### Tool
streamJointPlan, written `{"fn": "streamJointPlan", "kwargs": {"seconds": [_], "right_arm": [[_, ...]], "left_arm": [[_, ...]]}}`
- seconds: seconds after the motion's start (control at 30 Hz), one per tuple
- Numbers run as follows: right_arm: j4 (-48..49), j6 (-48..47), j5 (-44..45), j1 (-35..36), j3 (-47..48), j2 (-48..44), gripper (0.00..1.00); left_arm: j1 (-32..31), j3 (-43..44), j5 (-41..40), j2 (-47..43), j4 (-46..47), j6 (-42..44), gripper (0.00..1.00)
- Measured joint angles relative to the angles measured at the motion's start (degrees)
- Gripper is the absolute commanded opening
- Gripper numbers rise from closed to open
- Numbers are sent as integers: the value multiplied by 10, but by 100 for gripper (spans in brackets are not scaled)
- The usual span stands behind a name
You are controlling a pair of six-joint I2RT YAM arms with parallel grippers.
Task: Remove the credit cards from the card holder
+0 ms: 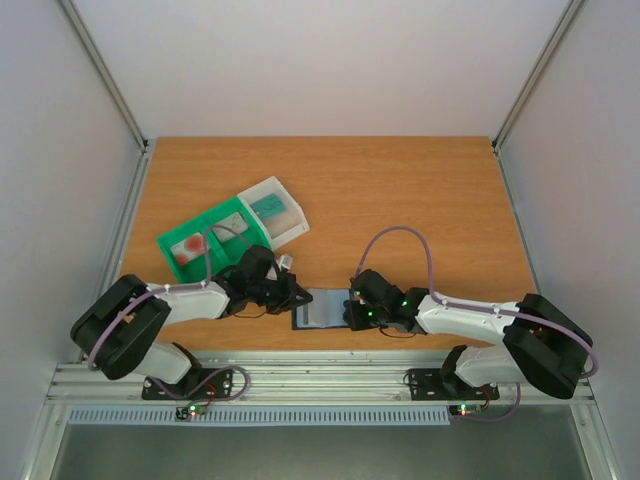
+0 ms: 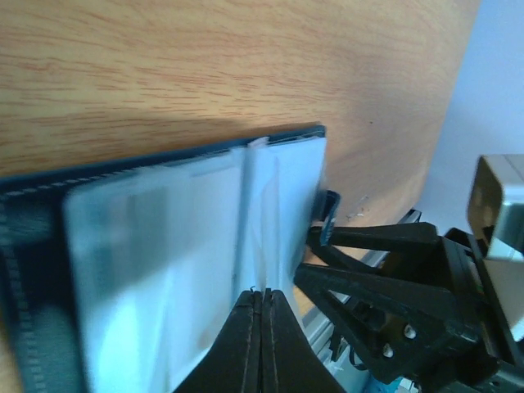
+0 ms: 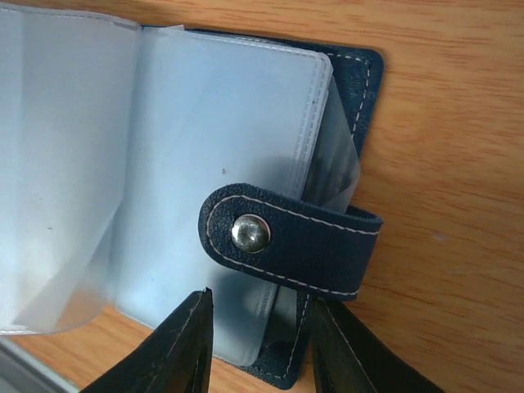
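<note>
The card holder (image 1: 322, 308) lies open on the table near the front edge, its clear sleeves facing up, between my two grippers. My left gripper (image 1: 298, 298) is at its left end. In the left wrist view the fingers (image 2: 262, 296) are pressed together on a thin clear sleeve leaf (image 2: 255, 213) seen edge-on. My right gripper (image 3: 258, 348) is open and straddles the navy cover's edge (image 3: 360, 90) just below the snap tab (image 3: 286, 233). I see no card plainly in the sleeves. One teal credit card (image 1: 268, 207) lies in the tray's white part.
A green-and-white compartment tray (image 1: 222, 222) stands behind the left arm, with a reddish item (image 1: 190, 247) in the green part. The table's front edge and metal rail (image 1: 320, 375) are just in front of the wallet. My right gripper's black fingers (image 2: 368, 282) fill the left wrist view's lower right.
</note>
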Motion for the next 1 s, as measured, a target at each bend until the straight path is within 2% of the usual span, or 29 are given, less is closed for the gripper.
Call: {"fn": "streamJointPlan", "kwargs": {"seconds": [0.17,0.37,0.6,0.7,0.83,1.0], "right_arm": [[34,8,-41,1,-1,14,33],[34,8,-41,1,-1,8,36],[3,2,-7,1,-5,-55,44],[-1,-6,2,1,-5,-52,48],[-7,-14,10,1,-1,-41,59],[-7,-21,17,1,12,-16,64]], "left_arm": [[0,0,3,-20,-6,2,9],[0,2,7,-13,-7,1,17],[-14,24,9,32,6,-3,17],[-29,38,9,56,20,-10,17],[-43,40,7,71,36,-18,16],[-49,40,2,73,42,-26,12]]}}
